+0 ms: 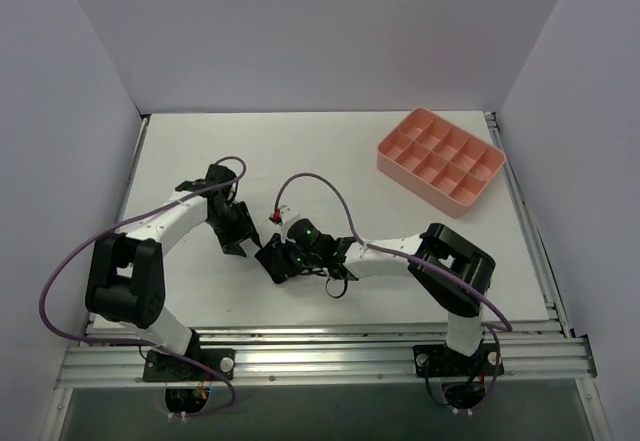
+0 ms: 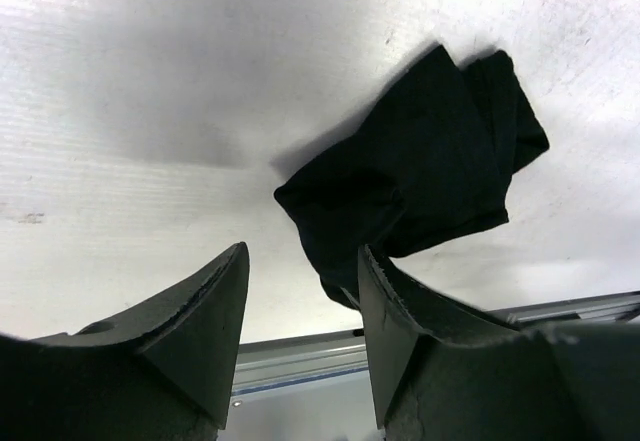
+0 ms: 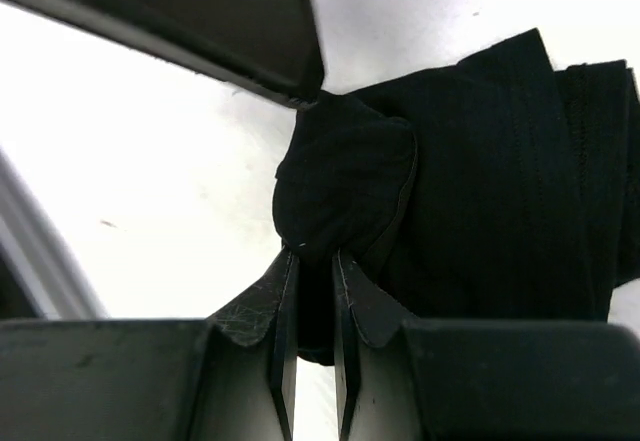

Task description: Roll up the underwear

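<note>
The underwear is a bunched, partly folded black fabric lying on the white table. My left gripper is open; its right finger overlaps the garment's near edge, and nothing is between the jaws. In the right wrist view my right gripper is shut on a puckered fold of the underwear. From above, the left gripper and right gripper sit close together at the table's middle front. The dark garment there is mostly hidden under them.
A pink compartment tray stands at the back right of the table. The metal rail runs along the near edge, in front of the grippers. White walls enclose the left, back and right sides.
</note>
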### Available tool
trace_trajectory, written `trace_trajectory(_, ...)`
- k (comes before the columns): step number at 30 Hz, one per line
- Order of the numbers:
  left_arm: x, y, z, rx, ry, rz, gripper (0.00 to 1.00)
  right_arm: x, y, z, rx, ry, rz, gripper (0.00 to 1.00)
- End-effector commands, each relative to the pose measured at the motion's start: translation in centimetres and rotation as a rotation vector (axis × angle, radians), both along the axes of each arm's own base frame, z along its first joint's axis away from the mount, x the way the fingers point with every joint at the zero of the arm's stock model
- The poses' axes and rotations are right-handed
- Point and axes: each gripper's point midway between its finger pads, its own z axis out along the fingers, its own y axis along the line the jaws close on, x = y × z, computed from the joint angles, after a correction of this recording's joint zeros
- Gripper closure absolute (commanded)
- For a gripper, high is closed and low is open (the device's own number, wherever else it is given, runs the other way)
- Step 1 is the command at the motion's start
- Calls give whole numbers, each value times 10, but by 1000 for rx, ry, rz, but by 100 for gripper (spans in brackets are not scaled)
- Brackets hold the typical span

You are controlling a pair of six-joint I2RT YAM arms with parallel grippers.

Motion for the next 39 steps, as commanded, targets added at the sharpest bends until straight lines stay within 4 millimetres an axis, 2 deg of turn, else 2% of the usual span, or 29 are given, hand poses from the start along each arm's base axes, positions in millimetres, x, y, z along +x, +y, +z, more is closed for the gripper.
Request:
trace_trajectory(1,-4,8,10,11,-59,-23,44,-55,-28,-62,-59,344,10,100)
trace_trajectory(9,-9,-5,11,-99,-155,17,43,-51,-35,-76,108,545,-59,100)
trace_trajectory(11,-16,-5,7,-104,-146,21,42,-52,-32,-72,169,575,-45,100)
trace_trajectory(14,-20,-2,0,-92,-132,22,41,-53,-34,-79,182,618,-47,100)
trace_trajectory(17,-13,-2,1,-92,-165,38,41,-55,-33,-82,188,644,-40,100)
trace_trajectory(21,6,-5,20,-117,-275,57,40,-57,-33,-87,187,669,-38,100)
trace_trajectory(23,11,-6,23,-117,-296,56,39,-58,-34,-87,187,672,-39,100)
trace_trajectory(27,14,-8,12,-113,-266,45,39,-57,-35,-86,189,673,-42,100)
trace_trajectory(39,0,-19,-30,-110,-164,8,39,-48,-31,-80,199,671,-46,100)
